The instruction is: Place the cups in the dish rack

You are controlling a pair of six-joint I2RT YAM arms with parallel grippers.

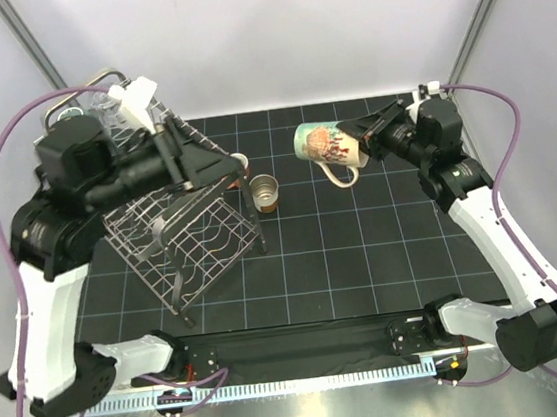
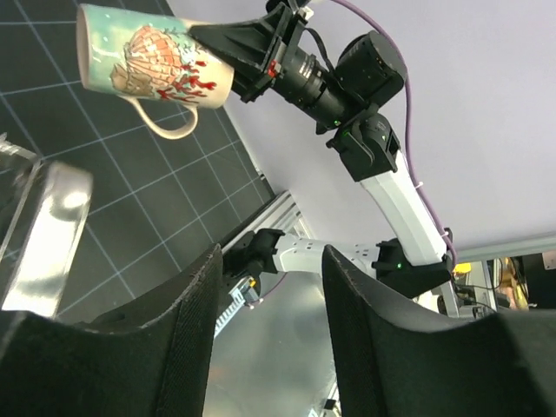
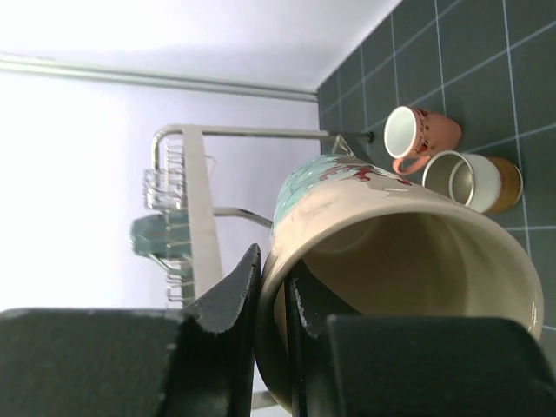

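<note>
Right gripper (image 3: 274,280) pinches the big cream printed mug (image 3: 408,252) by its rim, to go in the silver wire rack (image 1: 196,233); left gripper (image 2: 271,265) gapes, empty.

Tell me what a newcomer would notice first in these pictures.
The large cream mug with red-brown print hangs on its side in mid-air right of centre, its rim pinched by the right gripper. At the left sits the silver wire dish rack, with the left arm stretched over it. Just right of the rack sit a salmon-pink mug and a small brown-based cup.
</note>
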